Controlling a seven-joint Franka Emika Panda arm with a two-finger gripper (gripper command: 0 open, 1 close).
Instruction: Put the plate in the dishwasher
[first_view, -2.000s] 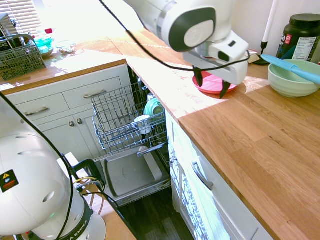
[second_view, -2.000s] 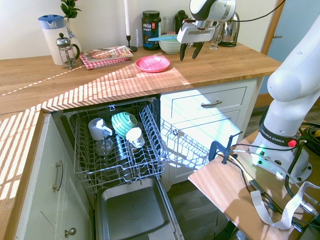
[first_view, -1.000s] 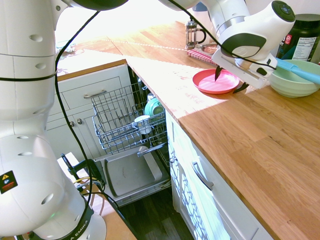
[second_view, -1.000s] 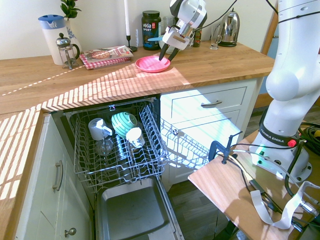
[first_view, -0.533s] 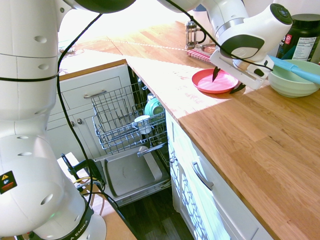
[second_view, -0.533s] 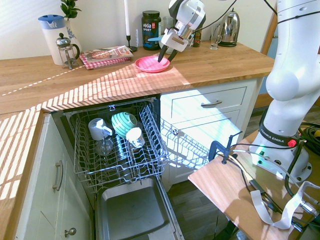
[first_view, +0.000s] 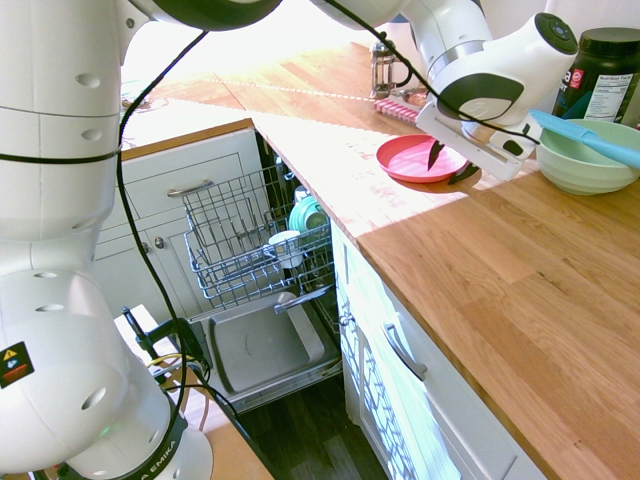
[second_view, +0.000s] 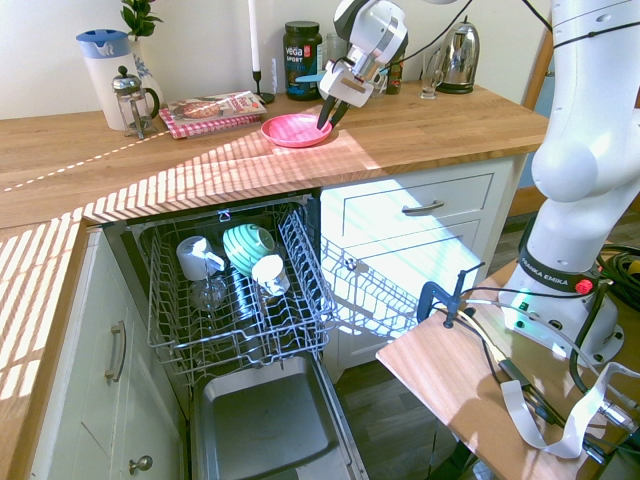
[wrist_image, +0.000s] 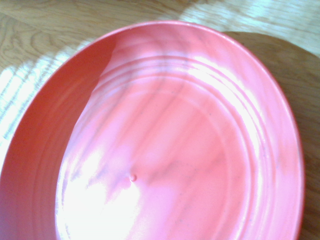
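You're in a kitchen: an open dishwasher (second_view: 240, 290) holds cups (second_view: 268, 272), a wooden countertop (second_view: 420, 130) runs above it, and white cabinets (second_view: 110, 350) stand beside it.

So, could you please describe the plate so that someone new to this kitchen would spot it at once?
Find the wooden counter above the open dishwasher. On it, between the magazines and the kettle, lies the plate: round and pink-red. Unlike the deep, pale green bowl nearby, it is shallow and flat.
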